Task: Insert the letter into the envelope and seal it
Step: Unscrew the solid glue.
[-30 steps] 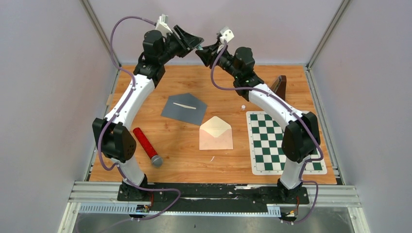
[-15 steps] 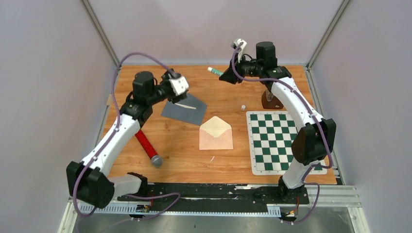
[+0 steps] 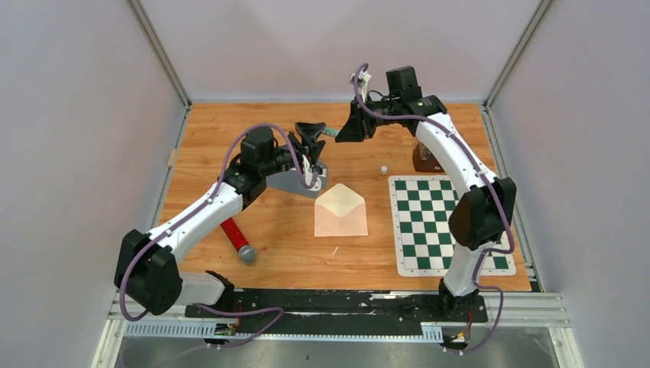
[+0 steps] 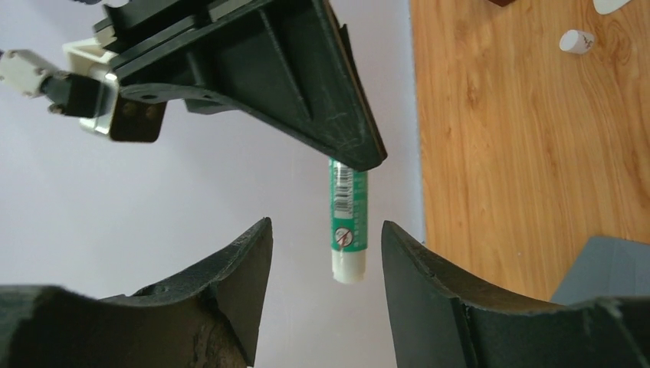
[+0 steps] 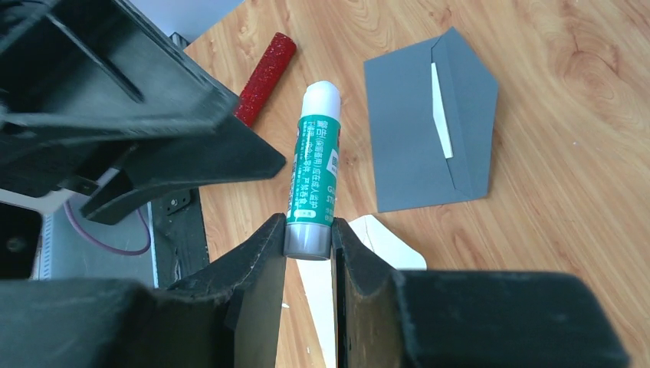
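Note:
My right gripper (image 3: 343,130) is shut on the grey base of a green glue stick (image 3: 329,132) and holds it in the air over the back of the table. In the right wrist view the stick (image 5: 313,172) points away from the gripper (image 5: 309,244), white end first. My left gripper (image 3: 313,139) is open and faces that white end. In the left wrist view the stick (image 4: 349,222) hangs just beyond the open gripper (image 4: 326,295) without touching it. A cream envelope (image 3: 341,211) lies flap open at table centre. A grey envelope (image 5: 429,146) with a white strip (image 5: 439,111) lies behind it.
A red microphone (image 3: 234,234) lies at the front left. A green-and-white chequered mat (image 3: 448,224) covers the right side. A small white cap (image 3: 382,168) and a brown object (image 3: 425,158) sit near the mat's far edge. Grey walls enclose the table.
Both arms have come down from a raised meeting at the back. The left arm swung out left, then in to the centre. Its open gripper now faces the glue stick in the right gripper.

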Controlling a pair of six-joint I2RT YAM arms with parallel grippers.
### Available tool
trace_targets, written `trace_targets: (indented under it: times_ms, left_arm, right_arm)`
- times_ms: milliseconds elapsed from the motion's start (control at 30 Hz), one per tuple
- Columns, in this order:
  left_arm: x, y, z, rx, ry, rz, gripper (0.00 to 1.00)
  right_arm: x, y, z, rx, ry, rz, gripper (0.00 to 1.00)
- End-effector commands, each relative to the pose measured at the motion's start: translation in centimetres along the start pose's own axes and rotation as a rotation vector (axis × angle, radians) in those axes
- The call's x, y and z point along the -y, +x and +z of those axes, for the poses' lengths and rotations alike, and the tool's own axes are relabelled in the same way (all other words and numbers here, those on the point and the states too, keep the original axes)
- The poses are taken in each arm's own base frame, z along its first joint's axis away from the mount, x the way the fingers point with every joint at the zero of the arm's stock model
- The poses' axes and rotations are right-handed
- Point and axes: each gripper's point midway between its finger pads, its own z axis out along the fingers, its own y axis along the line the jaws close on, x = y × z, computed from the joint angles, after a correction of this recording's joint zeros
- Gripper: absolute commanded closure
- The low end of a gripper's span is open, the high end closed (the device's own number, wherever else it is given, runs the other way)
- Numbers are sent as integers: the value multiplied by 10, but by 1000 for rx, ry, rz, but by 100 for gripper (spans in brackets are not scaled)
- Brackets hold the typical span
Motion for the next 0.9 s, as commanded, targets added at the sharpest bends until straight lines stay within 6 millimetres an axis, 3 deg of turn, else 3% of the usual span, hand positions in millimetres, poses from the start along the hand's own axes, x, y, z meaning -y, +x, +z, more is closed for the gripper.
trace_targets:
  times_ms: [0,200,433,500,600,700,867]
  left_arm:
    - [-15,-5,10,18,-19,93,40]
    - [-15,5,18,-25,-30,117,50]
    - [-26,11,23,-71,-87,124,76]
    - [-29,13,23,-87,-106,120,79]
    - [-31,19,22,-114,-119,115,76]
    - [-33,21,22,-123,-133,117,62]
    - [-32,22,20,-135,-130,113,61]
  right_arm:
    - [-28,-23,-4,36,-54,-63,100]
    - [-31,-23,-5,37,-48,-70,100]
    - [-32,-24,-7,40,-46,-83,100]
    - [-33,-25,-8,40,-44,-86,100]
    - [-34,-25,-9,42,-41,-90,100]
    - [-35,-26,-10,44,-37,-97,100]
    - [-34,-26,-10,43,-33,-95,100]
